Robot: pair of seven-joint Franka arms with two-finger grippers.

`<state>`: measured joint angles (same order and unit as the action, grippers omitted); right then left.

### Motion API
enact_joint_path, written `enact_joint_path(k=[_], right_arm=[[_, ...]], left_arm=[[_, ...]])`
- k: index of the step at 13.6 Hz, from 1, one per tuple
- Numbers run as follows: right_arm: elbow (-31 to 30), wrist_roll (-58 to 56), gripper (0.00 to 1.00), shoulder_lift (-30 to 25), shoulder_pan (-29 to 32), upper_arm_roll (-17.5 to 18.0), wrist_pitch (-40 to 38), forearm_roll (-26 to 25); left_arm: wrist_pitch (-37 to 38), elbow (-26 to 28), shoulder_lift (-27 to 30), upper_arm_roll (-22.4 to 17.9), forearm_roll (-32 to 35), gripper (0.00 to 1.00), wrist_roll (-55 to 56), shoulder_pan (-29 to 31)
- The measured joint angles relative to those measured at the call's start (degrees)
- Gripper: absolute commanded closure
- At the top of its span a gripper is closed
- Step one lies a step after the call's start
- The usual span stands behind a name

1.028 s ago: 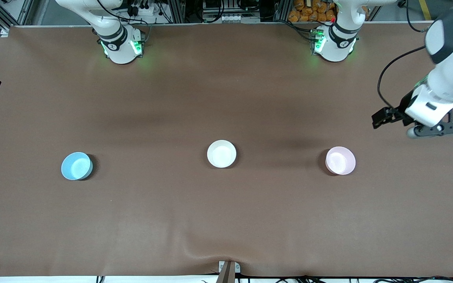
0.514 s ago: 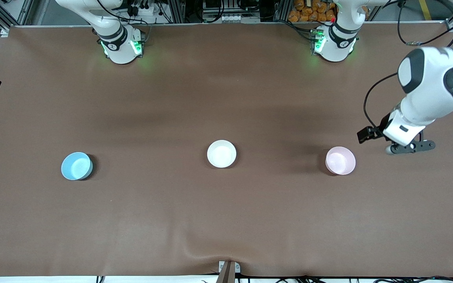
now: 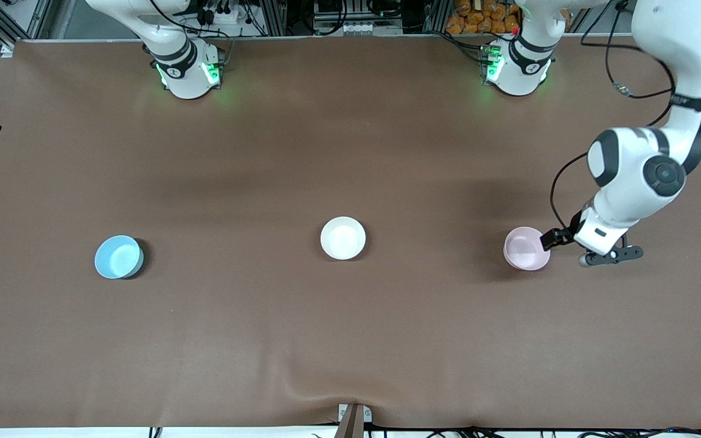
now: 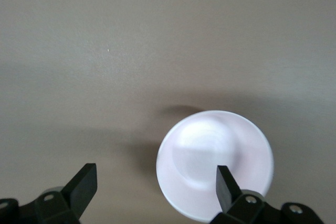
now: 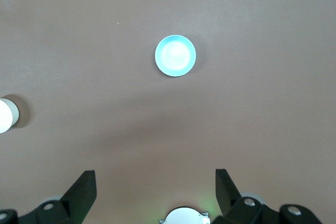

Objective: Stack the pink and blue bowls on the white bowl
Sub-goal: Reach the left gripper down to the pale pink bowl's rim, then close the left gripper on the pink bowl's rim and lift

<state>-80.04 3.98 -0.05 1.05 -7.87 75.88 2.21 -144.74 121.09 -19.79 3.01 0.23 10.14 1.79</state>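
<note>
Bowls, three, smooth and round, in a row on brown bench (image 3: 350, 340): blue bowl (image 3: 118, 257), white bowl (image 3: 342, 238), pink bowl (image 3: 526, 248) (left arm's end). Left end effector (image 4: 156, 182) spread wide, empty, over pink bowl's rim. Right end effector (image 5: 155, 188) released, waiting high.

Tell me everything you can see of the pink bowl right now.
The pink bowl is small, round, pale pink, smooth and plain, looking like glossy plastic or ceramic. It sits upright and empty on the brown table, toward the left arm's end, in line with the white bowl. The open left gripper is beside and over its rim, one finger above the bowl's edge; contact isn't visible.
</note>
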Motion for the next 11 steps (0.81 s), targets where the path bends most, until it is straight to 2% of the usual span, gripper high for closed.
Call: enact_joint_path(k=[4,5,6,7,9,11], right_arm=[[0.0,0.0,0.0,0.0,0.0,0.0,0.0,0.0],[0.0,0.0,0.0,0.0,0.0,-0.01,0.0,0.0],[0.0,0.0,0.0,0.0,0.0,-0.01,0.0,0.0],[0.0,0.0,0.0,0.0,0.0,-0.01,0.0,0.0],[0.0,0.0,0.0,0.0,0.0,-0.01,0.0,0.0],[0.0,0.0,0.0,0.0,0.0,-0.01,0.0,0.0]], left_arm=[[-2.18,0.09,-3.46,0.0,0.0,0.0,0.0,0.34],[-2.19,0.24,-3.59,0.0,0.0,0.09,0.0,0.37],[-2.19,0.51,-3.59,0.0,0.0,0.27,0.0,0.38],[-2.19,0.71,-3.6,0.0,0.0,0.55,0.0,0.38],[-2.19,1.0,-3.6,0.0,0.0,0.96,0.0,0.38],[-2.19,1.08,-3.6,0.05,0.0,1.0,0.0,0.37]])
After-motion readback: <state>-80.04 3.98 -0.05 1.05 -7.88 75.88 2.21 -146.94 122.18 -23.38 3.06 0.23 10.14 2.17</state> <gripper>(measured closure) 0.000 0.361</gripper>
